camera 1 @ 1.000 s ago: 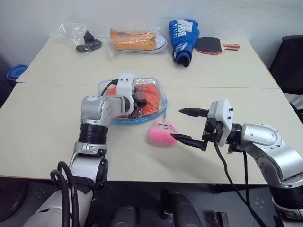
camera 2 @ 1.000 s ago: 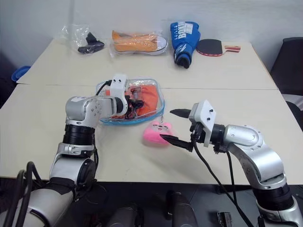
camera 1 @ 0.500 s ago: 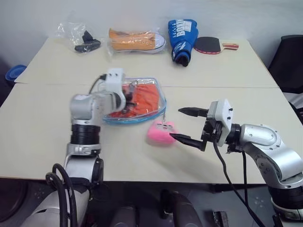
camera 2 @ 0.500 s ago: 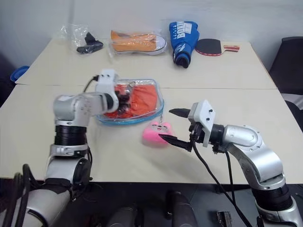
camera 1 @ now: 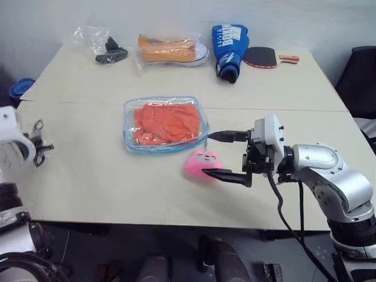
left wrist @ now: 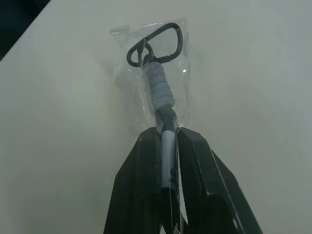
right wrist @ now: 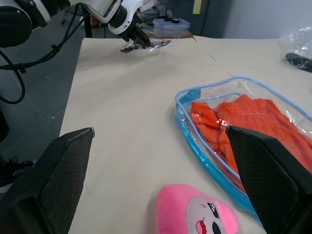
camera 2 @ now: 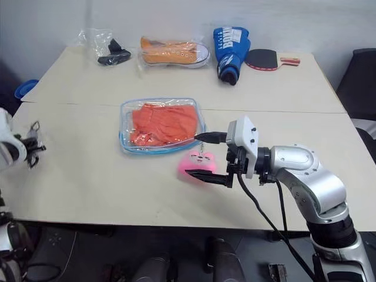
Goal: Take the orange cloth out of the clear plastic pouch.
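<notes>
Beside the table's left edge, left pincer [left wrist: 168,146]: clenched on a small clear packet [left wrist: 153,73] with a carabiner and a wrapped cord inside; a second ago this arm lay over the clear plastic pouch [camera 1: 165,123], and it has since swung well away to the left with the packet in its fingers.
Meaning for the task: a side item seems to have come out of the pouch, while the orange cloth [camera 1: 166,122] is yet to be lifted out; the way to it now looks unobstructed.
Right pincer [camera 1: 214,154]: released, jaws spread wide, pointing toward the robot's left; it has barely shifted.
Just off its lower finger: a pink plush charm [camera 1: 201,163], touching or nearly touching the fingertip.
Past its upper finger: the pouch, flat on the table [camera 1: 117,182], cloth folded inside, well apart from the left pincer.
Left wrist view alone: what the packet holds.
Right wrist view alone: the pouch's blue trim and the cloth's folds from close by, with the left pincer far across the table.
Head views alone: a sneaker [camera 1: 172,50], boxing glove [camera 1: 230,47] and paddle [camera 1: 264,57] along the far edge.
</notes>
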Robot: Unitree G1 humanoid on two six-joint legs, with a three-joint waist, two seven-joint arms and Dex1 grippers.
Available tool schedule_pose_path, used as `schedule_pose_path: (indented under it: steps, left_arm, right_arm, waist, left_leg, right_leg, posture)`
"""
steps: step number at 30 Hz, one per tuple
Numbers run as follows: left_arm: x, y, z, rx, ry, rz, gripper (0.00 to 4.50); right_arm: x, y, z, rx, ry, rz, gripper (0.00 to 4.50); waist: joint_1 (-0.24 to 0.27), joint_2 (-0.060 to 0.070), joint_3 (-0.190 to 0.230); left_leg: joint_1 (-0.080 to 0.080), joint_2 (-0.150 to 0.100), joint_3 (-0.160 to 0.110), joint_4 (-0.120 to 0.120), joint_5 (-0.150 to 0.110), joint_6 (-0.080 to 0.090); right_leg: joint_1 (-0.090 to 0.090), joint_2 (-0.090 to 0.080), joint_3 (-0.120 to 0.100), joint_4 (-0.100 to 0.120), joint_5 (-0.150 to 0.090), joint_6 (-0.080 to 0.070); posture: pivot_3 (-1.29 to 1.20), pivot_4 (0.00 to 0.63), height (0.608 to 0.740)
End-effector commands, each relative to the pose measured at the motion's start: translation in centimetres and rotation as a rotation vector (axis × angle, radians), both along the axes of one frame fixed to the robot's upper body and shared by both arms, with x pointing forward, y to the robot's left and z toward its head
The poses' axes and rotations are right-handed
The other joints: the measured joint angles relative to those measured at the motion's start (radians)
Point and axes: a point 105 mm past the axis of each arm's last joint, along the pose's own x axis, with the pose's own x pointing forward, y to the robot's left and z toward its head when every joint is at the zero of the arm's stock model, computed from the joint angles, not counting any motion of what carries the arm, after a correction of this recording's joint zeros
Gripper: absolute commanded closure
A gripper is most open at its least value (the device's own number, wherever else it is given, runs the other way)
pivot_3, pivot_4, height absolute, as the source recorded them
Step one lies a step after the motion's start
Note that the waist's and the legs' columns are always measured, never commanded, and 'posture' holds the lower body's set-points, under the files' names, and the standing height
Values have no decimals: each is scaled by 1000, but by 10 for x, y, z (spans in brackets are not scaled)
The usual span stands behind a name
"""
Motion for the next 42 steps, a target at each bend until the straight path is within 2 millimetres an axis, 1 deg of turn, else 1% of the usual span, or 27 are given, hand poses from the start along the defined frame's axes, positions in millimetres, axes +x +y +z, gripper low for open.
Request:
schedule_pose_path:
  steps: [1, 5, 9, 11, 12, 13, 14, 16, 18, 19, 20, 22, 23, 26, 27, 30, 33, 35, 36, 37, 39, 41, 42]
  left_arm:
    - [5, -5, 18, 22, -139, -62, 3303]
    - [1, -3, 26, 25, -195, -49, 2050]
    - [-9, 2, 31, 75, -163, -49, 811]
    - [-14, 2, 38, 79, -164, -64, 186]
    - [-17, 0, 42, 73, -170, -83, 40]
    - [-19, -3, 48, 67, -181, -116, 40]
    - [-23, -12, 60, 60, -212, -202, 40]
    - [-30, -26, 77, 63, -241, -333, 40]
    - [-43, -57, 96, 78, -260, -576, 40]
    - [-48, -69, 101, 80, -264, -667, 40]
    - [-54, -95, 110, 90, -282, -830, 40]
    - [-61, -132, 116, 111, -290, -1052, 40]
    - [-63, -144, 117, 118, -286, -1120, 40]
    - [-62, -188, 98, 179, -206, -1346, 40]
    - [-62, -199, 94, 191, -195, -1397, 40]
    - [-58, -246, 69, 316, -144, -1647, 40]
    - [-49, -272, 53, 366, -133, -1774, 40]
    - [-43, -281, 46, 376, -127, -1810, 40]
    - [-37, -280, 44, 400, -111, -1800, 40]
    - [-26, -274, 44, 443, -97, -1752, 40]
    - [-9, -251, 42, 556, -43, -1642, 40]
    - [-4, -225, 37, 650, 32, -1591, 40]
    - [-2, -216, 36, 672, 52, -1573, 40]
  right_arm:
    - [-2, 4, 6, 6, -31, 34, 0]
    - [-2, 4, 5, 0, -29, 41, 0]
    - [-1, 2, 4, -5, -25, 36, 0]
    - [0, -1, 3, -12, -23, 25, 0]
    - [1, -3, 2, -15, -22, 18, 0]
    - [1, -4, 1, -20, -23, 12, 0]
    - [2, -8, 0, -27, -23, -5, 0]
    - [4, -12, -1, -34, -24, -28, 0]
    - [5, -17, -2, -38, -22, -53, 0]
    - [5, -19, -3, -38, -22, -60, 0]
    - [5, -21, -4, -39, -18, -73, 0]
    - [5, -23, -6, -43, -16, -88, 0]
    - [5, -24, -7, -45, -16, -92, 0]
    - [2, -23, -8, -49, -22, -95, 0]
    - [1, -23, -8, -49, -23, -96, 0]
    - [-1, -25, -9, -55, -22, -105, 0]
    - [-1, -26, -9, -65, -28, -113, 0]
    - [0, -27, -8, -67, -36, -125, 0]
    - [0, -28, -8, -66, -42, -137, 0]
    - [0, -28, -7, -63, -45, -148, 0]
    - [-2, -28, -7, -57, -45, -159, 0]
    - [-5, -28, -9, -54, -39, -165, 0]
    - [-6, -28, -10, -54, -36, -168, 0]
  waist:
    - [0, -1, 0]
    - [-4, -2, 0]
    - [-15, -2, 0]
    - [-23, -2, 0]
    - [-25, -2, 0]
    - [-25, -2, 0]
    - [-26, -2, 0]
    - [-28, -3, 1]
    - [-29, -3, 1]
    - [-29, -3, 1]
    - [-29, -2, 2]
    - [-24, -2, 2]
    - [-20, -1, 3]
    - [-18, 1, 3]
    - [-18, 1, 3]
    - [-15, 1, 3]
    - [-14, 1, 3]
    - [-16, 1, 3]
    - [-18, 1, 3]
    - [-20, 1, 3]
    - [-25, 1, 3]
    - [-31, 1, 3]
    - [-32, 1, 3]
  left_leg:
    - [0, 0, 0, 0, 0, 0]
    - [-1, 0, 0, 0, 0, 0]
    - [0, 0, 1, -1, 0, 0]
    - [1, 1, 1, -1, 0, 0]
    - [1, 1, 1, -2, 0, 0]
    - [0, 1, 0, -1, 0, 0]
    - [0, 1, 0, -1, 0, 0]
    - [0, 1, 0, -2, 0, 0]
    - [0, 1, 0, -2, -1, 0]
    - [-1, 1, 0, -2, -1, 0]
    - [-1, 1, 0, -3, -1, 0]
    - [-1, 1, 0, -3, -1, 0]
    - [0, 1, -1, -2, -1, 0]
    - [1, 0, 0, -2, -1, 0]
    - [1, 0, 0, -2, 0, -1]
    - [1, 0, 1, -2, 0, -1]
    - [1, 0, 2, -2, 0, -1]
    - [0, 0, 3, -2, 0, 0]
    - [0, 1, 4, -2, 0, 0]
    - [0, 1, 4, -2, 0, 0]
    - [1, 1, 3, -2, 0, 0]
    - [1, 1, 3, -3, 0, 0]
    - [1, 2, 4, -4, 0, 0]
  right_leg:
    - [0, 0, 0, 0, 0, 0]
    - [0, 0, 0, 0, 0, 0]
    - [0, 0, 0, 0, 0, 0]
    - [0, 0, 0, 0, 0, 0]
    - [0, 0, 0, 0, 0, 0]
    - [0, 0, 0, 0, 0, 0]
    - [0, 0, 0, 0, 0, 0]
    - [-1, 0, 0, 0, 0, 0]
    - [-1, 0, 0, -1, 0, 0]
    - [-1, 0, 0, -2, 0, 0]
    - [-2, 0, 0, -2, 0, 0]
    - [-1, 0, 0, -7, 0, 0]
    - [-1, 0, -1, -6, 0, -1]
    - [0, 0, 0, -5, 0, -1]
    - [0, 0, 1, -5, 0, -1]
    - [0, 1, 2, -4, 0, -1]
    - [0, 2, 2, -4, 0, -1]
    - [0, 3, 3, -5, 0, -1]
    - [0, 4, 3, -5, 0, -1]
    - [0, 4, 3, -5, 0, -1]
    - [0, 5, 3, -5, 0, -1]
    - [0, 5, 3, -4, 0, -1]
    - [-1, 5, 4, -5, 0, -1]
  posture:
    - [0, 150, 740]
    - [0, 150, 740]
    - [0, 150, 740]
    - [0, 150, 740]
    - [0, 150, 740]
    - [0, 150, 740]
    - [0, 150, 740]
    - [0, 150, 740]
    - [0, 150, 740]
    - [0, 150, 740]
    - [0, 150, 740]
    - [0, 150, 740]
    - [0, 150, 740]
    - [0, 150, 740]
    - [0, 150, 740]
    - [0, 150, 740]
    - [0, 150, 740]
    - [0, 150, 740]
    - [0, 150, 740]
    - [0, 150, 740]
    - [0, 150, 740]
    - [0, 150, 740]
    - [0, 150, 740]
